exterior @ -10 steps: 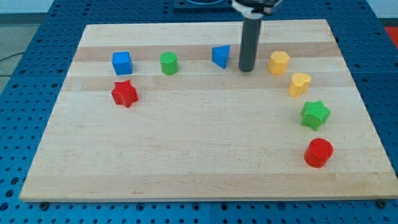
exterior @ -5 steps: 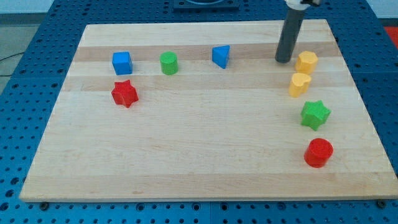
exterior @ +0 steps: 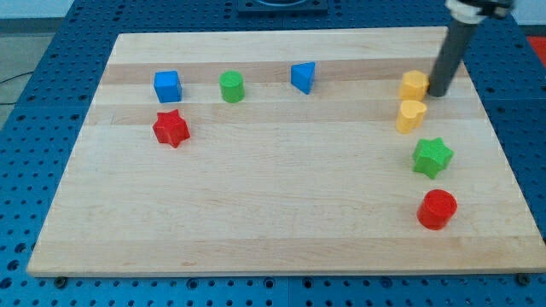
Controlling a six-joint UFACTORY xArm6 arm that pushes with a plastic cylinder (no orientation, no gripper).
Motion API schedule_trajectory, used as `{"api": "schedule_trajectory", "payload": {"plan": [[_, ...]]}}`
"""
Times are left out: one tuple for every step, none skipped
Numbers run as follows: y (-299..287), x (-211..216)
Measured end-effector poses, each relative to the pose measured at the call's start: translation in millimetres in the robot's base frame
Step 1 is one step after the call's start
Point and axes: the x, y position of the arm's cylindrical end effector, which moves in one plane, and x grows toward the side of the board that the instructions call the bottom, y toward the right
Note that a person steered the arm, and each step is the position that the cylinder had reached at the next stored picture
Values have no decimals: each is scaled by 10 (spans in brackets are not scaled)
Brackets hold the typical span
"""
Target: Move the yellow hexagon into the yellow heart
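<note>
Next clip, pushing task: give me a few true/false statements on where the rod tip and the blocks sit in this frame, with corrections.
1. My tip is just to the view's right of the yellow hexagon. True.
2. The yellow hexagon lies below the yellow heart in the view. False: it lies just above the heart.
3. The green star sits between the yellow heart and the red cylinder. True.
4. The red star is at the view's right. False: it is at the view's left, below the blue cube.
</note>
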Motion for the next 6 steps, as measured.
{"api": "schedule_trajectory", "payload": {"plan": [[9,-2],[54,-408],[-145,-567],[-220,-387],[-220,-75],[-230,-289]]}}
